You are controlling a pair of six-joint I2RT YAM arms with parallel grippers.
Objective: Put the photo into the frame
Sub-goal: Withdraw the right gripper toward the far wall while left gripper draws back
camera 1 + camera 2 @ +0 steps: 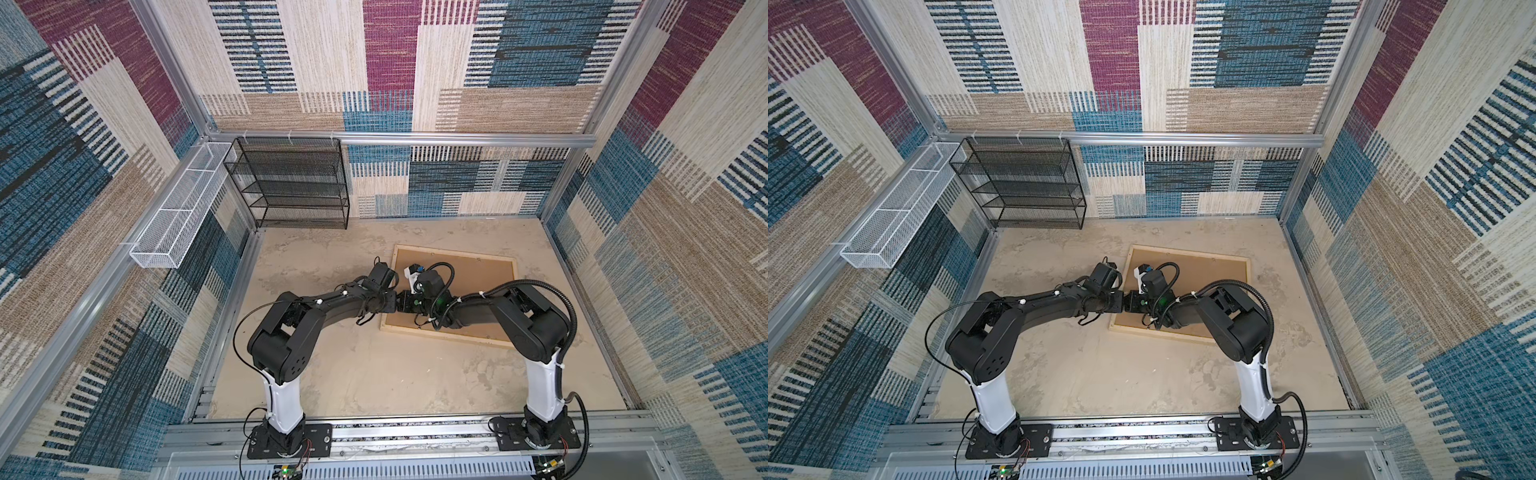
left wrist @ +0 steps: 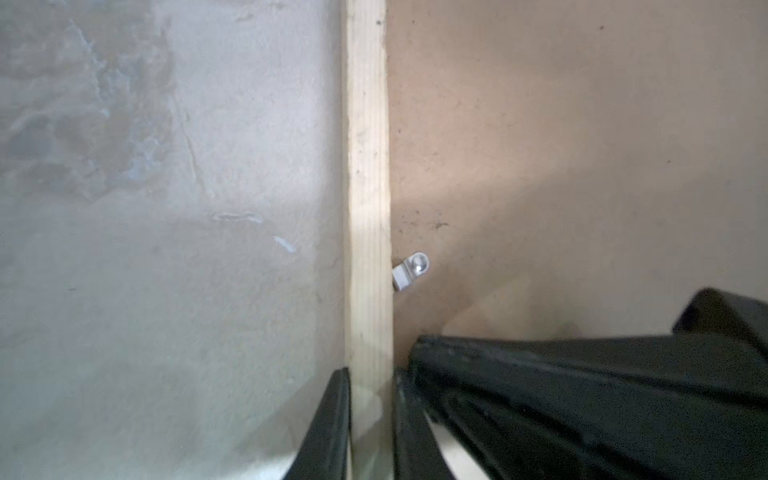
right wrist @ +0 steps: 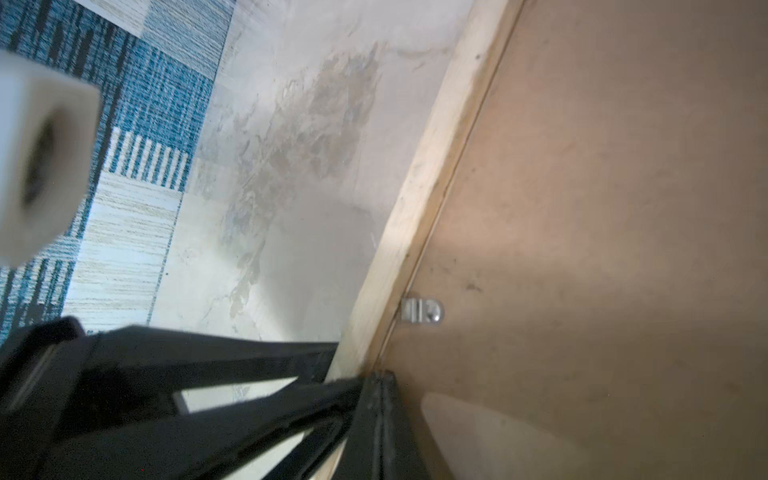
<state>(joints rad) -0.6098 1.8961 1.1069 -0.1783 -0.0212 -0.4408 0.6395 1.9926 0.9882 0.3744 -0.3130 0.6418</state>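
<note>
1. Beige mottled tabletop point(image 1: 332, 374); the frame point(image 1: 455, 252) lies flat right of centre in both top views, with a brown backing board point(image 1: 482, 278) facing up.
2. The left gripper point(image 2: 371, 376) narrowly clamps the frame's left wooden strip, one finger on each side, near a metal clip point(image 2: 411, 268).
3. The right gripper point(image 3: 376, 384) has its fingers pressed together, tip at the board's edge beside that strip.

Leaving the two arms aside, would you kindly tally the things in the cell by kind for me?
Mesh holders: 2, the black shelf rack and the white basket
Frames: 1, the wooden frame
Boards: 1, the brown backing board set in it
Total: 4
</note>
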